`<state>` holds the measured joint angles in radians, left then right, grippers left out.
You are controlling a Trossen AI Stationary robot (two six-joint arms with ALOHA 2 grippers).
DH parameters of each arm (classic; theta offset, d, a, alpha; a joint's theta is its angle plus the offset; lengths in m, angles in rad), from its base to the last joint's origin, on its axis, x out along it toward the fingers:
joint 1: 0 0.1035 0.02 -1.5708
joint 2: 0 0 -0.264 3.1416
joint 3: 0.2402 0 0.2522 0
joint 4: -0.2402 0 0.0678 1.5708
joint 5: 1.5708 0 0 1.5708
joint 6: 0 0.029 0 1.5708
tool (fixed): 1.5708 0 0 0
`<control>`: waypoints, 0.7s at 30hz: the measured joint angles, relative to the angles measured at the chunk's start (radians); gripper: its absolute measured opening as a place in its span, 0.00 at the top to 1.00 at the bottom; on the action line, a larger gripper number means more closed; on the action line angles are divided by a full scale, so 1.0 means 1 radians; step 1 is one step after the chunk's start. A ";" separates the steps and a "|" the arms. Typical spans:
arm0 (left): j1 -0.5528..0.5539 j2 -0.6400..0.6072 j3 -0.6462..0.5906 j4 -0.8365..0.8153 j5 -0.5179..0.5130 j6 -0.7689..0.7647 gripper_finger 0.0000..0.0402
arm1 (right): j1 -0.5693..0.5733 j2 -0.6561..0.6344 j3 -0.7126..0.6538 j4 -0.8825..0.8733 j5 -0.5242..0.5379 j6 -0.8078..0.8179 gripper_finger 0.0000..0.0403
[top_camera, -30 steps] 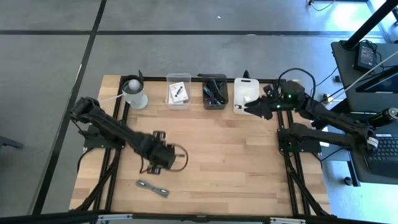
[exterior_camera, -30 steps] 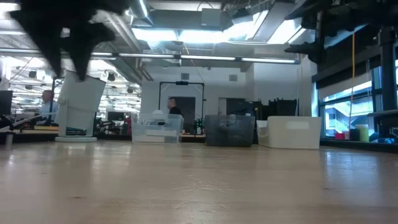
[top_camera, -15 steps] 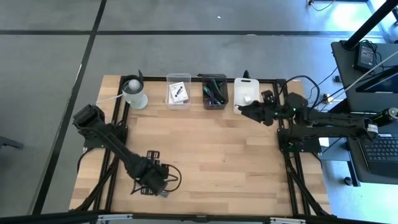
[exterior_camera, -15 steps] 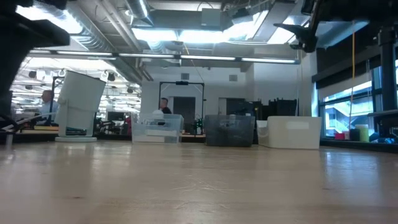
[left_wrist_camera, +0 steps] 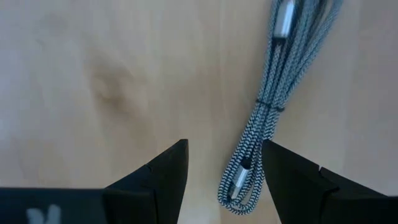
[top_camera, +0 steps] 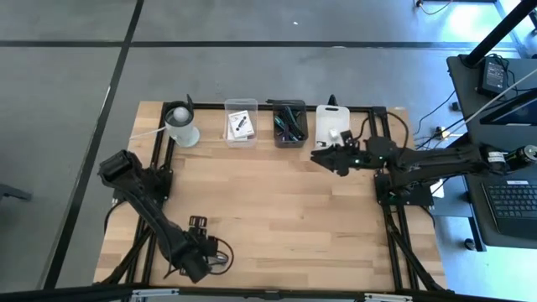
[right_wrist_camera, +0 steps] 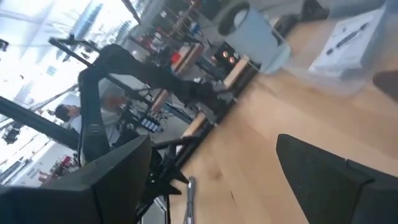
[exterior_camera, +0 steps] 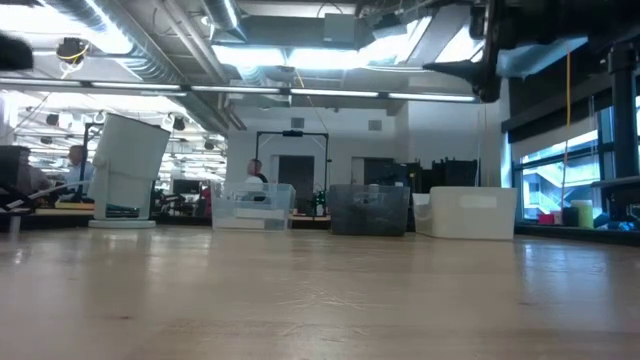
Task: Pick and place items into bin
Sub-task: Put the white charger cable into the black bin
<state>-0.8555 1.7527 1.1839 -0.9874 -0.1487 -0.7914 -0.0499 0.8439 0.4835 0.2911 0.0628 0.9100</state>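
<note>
The grey strip, a bundled braided cable, lies flat on the wooden table near its front left corner. My left gripper hangs over it, pointing down and open, with the strip's looped end lying between the fingers' free ends; in the high view the left gripper covers the strip. My right gripper is open and level in the air in front of the white bin. White cards lie in the clear bin. Dark tools and a teal one fill the dark bin.
A white cylinder container stands at the far left, beside the row of three bins along the far edge. Bare wooden table lies between the two arms. Black frame rails run along the table's left and right sides. People show in the room beyond the table.
My left gripper has swung from the table's middle toward the near left corner and come down over the grey strip, staying open. My right arm has swung toward the near side, its open gripper shifting slightly away from the white bin.
</note>
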 joint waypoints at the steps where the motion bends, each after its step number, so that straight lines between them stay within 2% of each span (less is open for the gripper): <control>1: -0.003 0.019 0.000 -0.001 0.004 0.000 0.51 | 0.005 0.015 0.000 0.004 0.000 0.005 0.13; 5: -0.008 0.091 0.000 -0.001 0.011 0.022 0.51 | 0.027 0.068 0.000 0.040 -0.001 -0.012 0.13; 10: -0.006 0.153 0.004 0.028 0.055 0.086 0.51 | 0.039 0.117 0.000 0.042 -0.003 -0.194 0.13; 13: -0.005 0.169 0.004 0.076 0.073 0.112 0.52 | 0.042 0.132 0.000 0.045 -0.003 -0.238 0.13; 21: 0.001 0.140 0.002 0.072 0.069 0.121 0.65 | 0.041 0.130 0.000 0.067 0.024 -0.235 0.13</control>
<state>-0.8545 1.8925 1.1854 -0.9150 -0.0794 -0.6708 -0.0087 0.9741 0.4838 0.3581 0.0865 0.6750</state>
